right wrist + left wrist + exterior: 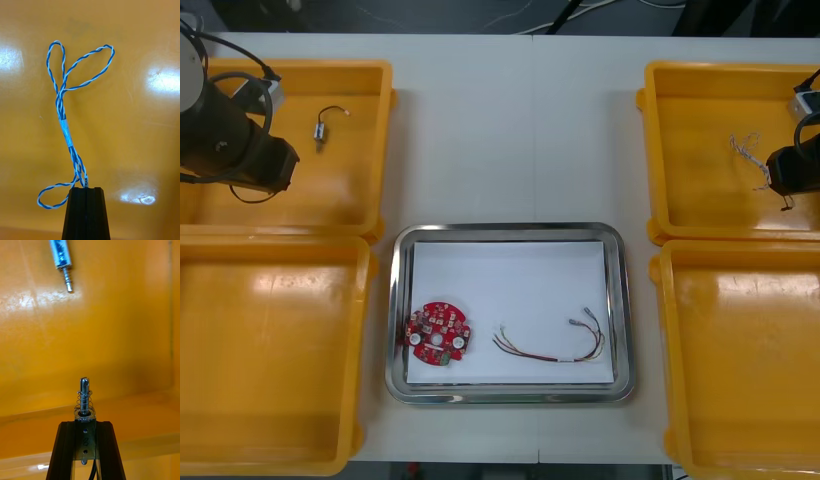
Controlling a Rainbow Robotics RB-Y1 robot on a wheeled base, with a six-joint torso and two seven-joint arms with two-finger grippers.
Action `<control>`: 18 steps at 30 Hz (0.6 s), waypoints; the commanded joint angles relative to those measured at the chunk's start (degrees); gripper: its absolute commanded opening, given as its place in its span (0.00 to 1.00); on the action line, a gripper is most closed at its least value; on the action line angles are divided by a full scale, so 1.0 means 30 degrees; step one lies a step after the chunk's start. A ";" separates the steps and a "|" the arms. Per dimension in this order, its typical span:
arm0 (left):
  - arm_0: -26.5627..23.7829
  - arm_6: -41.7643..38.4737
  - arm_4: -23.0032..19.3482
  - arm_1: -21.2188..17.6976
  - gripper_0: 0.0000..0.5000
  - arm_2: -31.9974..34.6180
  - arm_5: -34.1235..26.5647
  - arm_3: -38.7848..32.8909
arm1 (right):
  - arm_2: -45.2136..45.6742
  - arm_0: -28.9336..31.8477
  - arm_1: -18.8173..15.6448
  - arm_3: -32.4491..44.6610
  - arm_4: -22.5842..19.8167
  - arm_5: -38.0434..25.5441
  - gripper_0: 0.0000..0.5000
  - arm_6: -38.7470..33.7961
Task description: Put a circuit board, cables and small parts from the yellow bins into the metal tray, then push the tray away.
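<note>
Reading first: the clearest writing on offer was a tiny white tag (86,182) on the twisted blue and white cable (66,131), right at your right gripper (86,188), and it looked like "CAN". That gripper was pinched tight on the cable's end, fingers all but together, over the floor of the far right bin (700,200), the rest of the cable trailing away in two loops with a third curling beside the fingers. Over on your other side, the left gripper (85,423) was clamped on a small metal part (84,401), fingers apart by just its width, a spring and pin poking up between them, above the far left bin (365,180). A second small metal part (321,131) lay loose on that bin's floor, a thin black lead (333,110) curling off it. Now the count: four yellow bins (280,350), two each side of the table (520,130); one metal tray (399,310) between them, white inside; in it one round red circuit board (438,335) and, well apart from it, one red and yellow cable (552,347). You had two small metal parts in all, and one blue and white cable.
</note>
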State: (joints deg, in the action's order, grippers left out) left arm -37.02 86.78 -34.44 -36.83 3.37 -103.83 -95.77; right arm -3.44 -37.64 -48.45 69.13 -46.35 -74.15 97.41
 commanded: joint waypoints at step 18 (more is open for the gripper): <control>-0.0346 -1.1641 0.1197 0.2695 0.00 -0.5959 -0.1924 -0.6867 | 0.0970 -0.0286 -0.0931 0.0336 -0.0252 0.0108 1.00 0.0636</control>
State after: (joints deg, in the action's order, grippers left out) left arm -37.10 55.62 -34.29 -31.93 -9.98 -108.65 -113.04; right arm -2.51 -37.55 -48.60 69.15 -46.99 -74.15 97.41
